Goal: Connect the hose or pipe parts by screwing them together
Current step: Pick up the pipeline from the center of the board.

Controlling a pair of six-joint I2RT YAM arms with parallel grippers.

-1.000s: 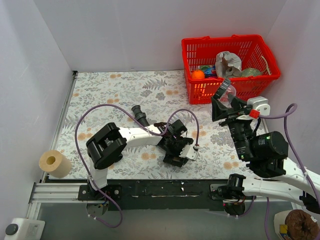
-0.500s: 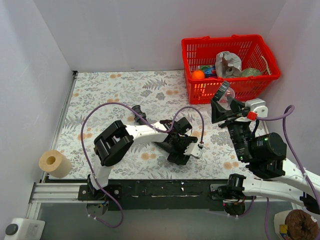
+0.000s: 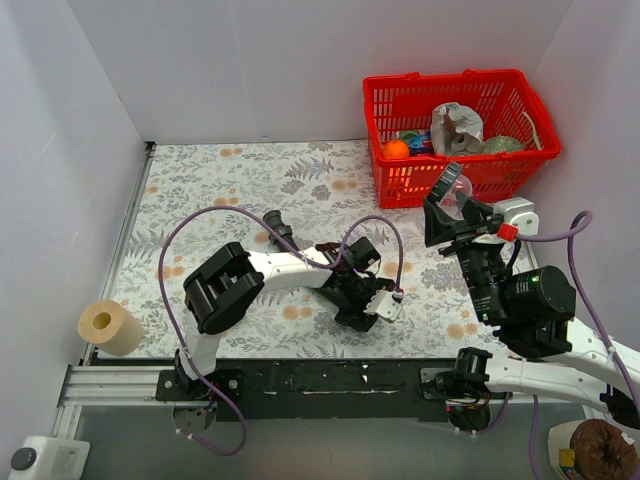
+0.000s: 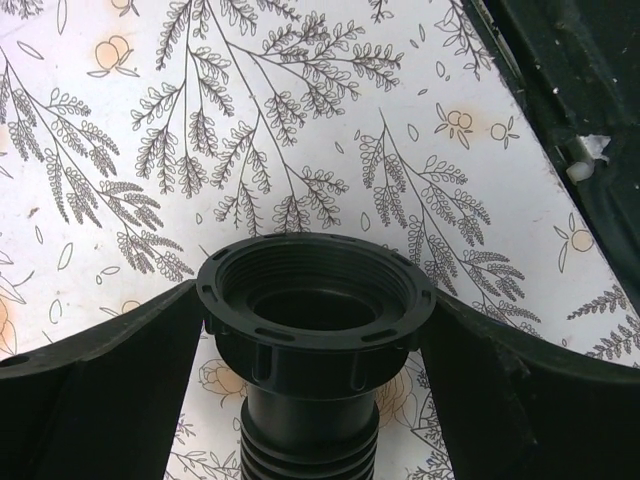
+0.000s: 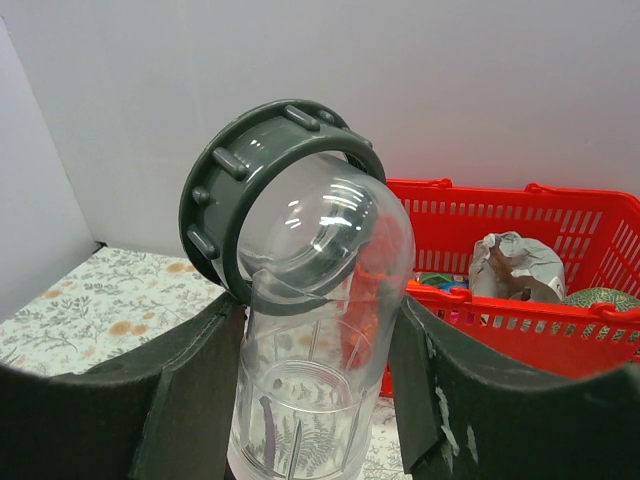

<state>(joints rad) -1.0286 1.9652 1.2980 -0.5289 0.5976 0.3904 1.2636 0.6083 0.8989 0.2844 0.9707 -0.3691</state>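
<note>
You're clamping the hose collar (image 4: 316, 262) in the left gripper (image 4: 316, 305), and the clear elbow (image 5: 325, 330) in the right gripper (image 5: 318, 345).
When mating them, be keeping the grey nut (image 5: 215, 180) square to the collar threads.

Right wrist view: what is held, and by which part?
A clear elbow pipe with a grey collar ring, clamped by the jaws on its clear lower tube, below the collar.

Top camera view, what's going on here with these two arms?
The left pincer is low over the floral table, fingers either side of the threaded collar of the black ribbed flexible hose; a firm grip isn't certain. The right pincer holds a clear plastic elbow pipe with a dark grey ring nut up near the red plastic basket. The parts are apart, not yet joined.
</note>
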